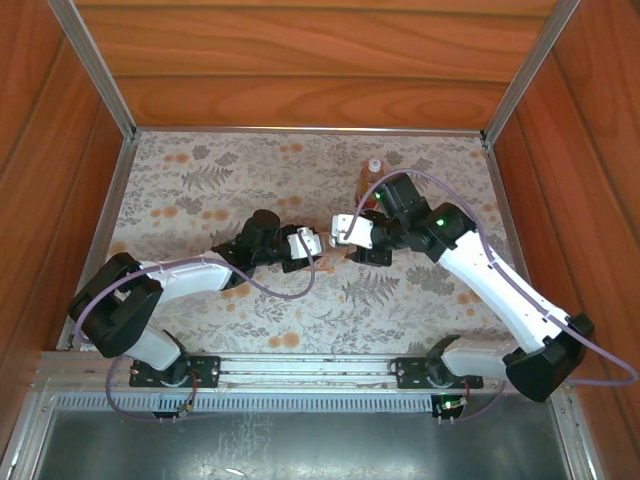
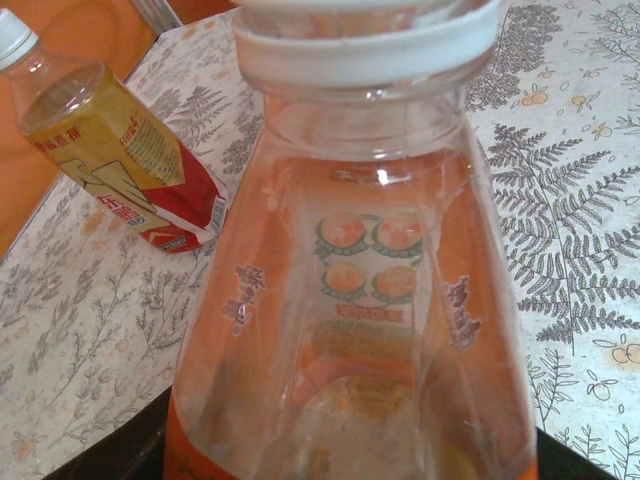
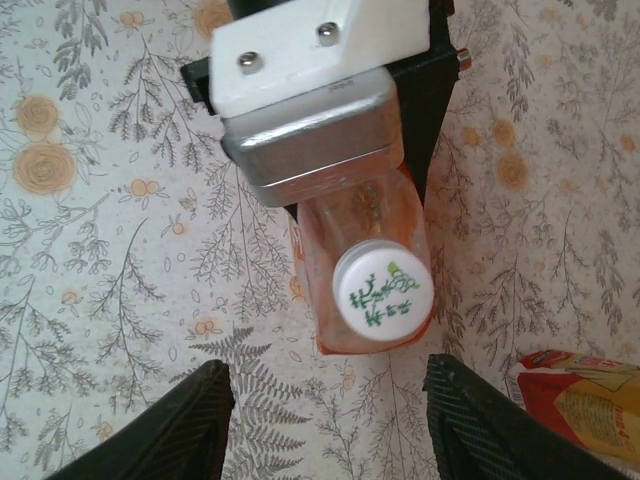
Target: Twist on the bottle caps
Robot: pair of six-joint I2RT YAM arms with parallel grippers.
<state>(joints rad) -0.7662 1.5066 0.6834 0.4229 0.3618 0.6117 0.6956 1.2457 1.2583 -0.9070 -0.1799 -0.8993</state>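
**Capped bottle clamped, right claw open**

Mid-way across the worktop (image 3: pixel 100 250), the left claw (image 1: pixel 305 245) is clamped on the wide bottle (image 2: pixel 350 300) of orange liquid, whose white cap (image 3: pixel 382 290) sits on its neck. The right claw (image 3: pixel 325 368) hangs just beside that cap, fingers spread with nothing between them. Farther back stands the slimmer bottle (image 2: pixel 120 160), red-and-yellow labelled, its small cap (image 2: pixel 12 35) on.

A wide bottle (image 2: pixel 350 300) of clear plastic looms close, apparently with orange liquid low inside, a white cap (image 2: pixel 365 50) on its neck at the top edge. Behind it, to the left, a slimmer bottle (image 2: pixel 120 160) with a red-and-yellow label and small cap (image 2: pixel 12 35) stands apart on the floral tablecloth (image 2: pixel 570 200)
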